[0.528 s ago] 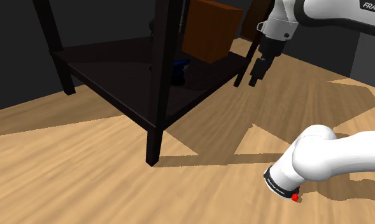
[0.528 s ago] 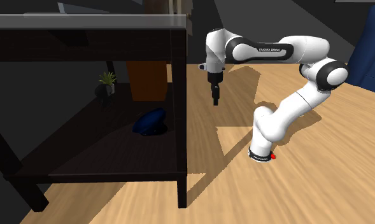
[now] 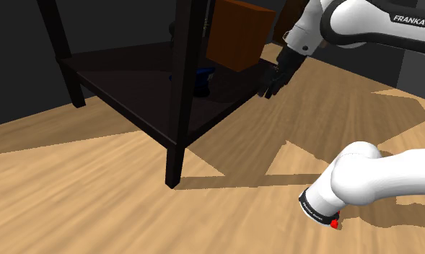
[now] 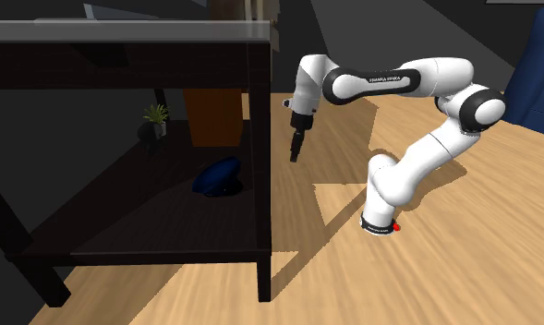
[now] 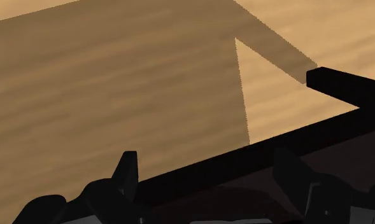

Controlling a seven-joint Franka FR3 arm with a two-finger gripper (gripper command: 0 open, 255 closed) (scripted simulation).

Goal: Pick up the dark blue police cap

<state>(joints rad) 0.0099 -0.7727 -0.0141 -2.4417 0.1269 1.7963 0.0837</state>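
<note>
Wood floor [image 4: 371,286], claw [image 4: 295,157] beside shelf [image 4: 150,229] edge, cap [image 4: 218,177] within

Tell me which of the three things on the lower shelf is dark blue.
The cap; the box is orange-brown, the potted plant green.

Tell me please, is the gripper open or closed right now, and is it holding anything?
Gripper: open, holding nothing.

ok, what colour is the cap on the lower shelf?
The cap is dark blue; second exterior view shows it best.
</note>
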